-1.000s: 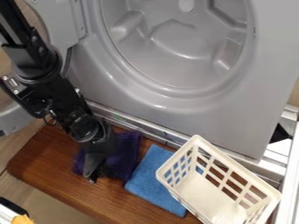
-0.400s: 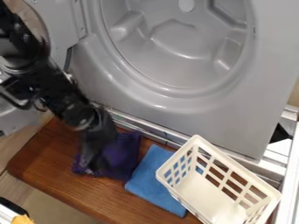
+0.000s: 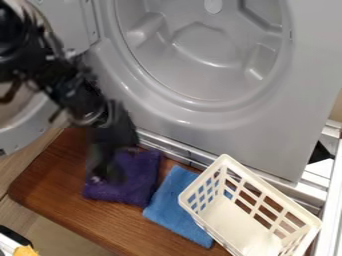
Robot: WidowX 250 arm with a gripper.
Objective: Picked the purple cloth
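The purple cloth [image 3: 139,181] lies flat on the brown wooden board, left of the blue cloth. My black gripper [image 3: 108,176] hangs over the cloth's left part, pointing down, and covers some of it. The gripper is blurred; whether its tips touch the cloth cannot be told.
A blue cloth [image 3: 170,212] lies to the right, with a cream basket [image 3: 302,214] partly over it. Behind the board [image 3: 80,217] stands a grey machine with a round opening [image 3: 200,55]. Its open door [image 3: 27,129] is at the left, beside the arm.
The gripper has moved up in the view, from near the purple cloth's lower edge to over its left part, uncovering more of the cloth. The cloth has stayed in place.
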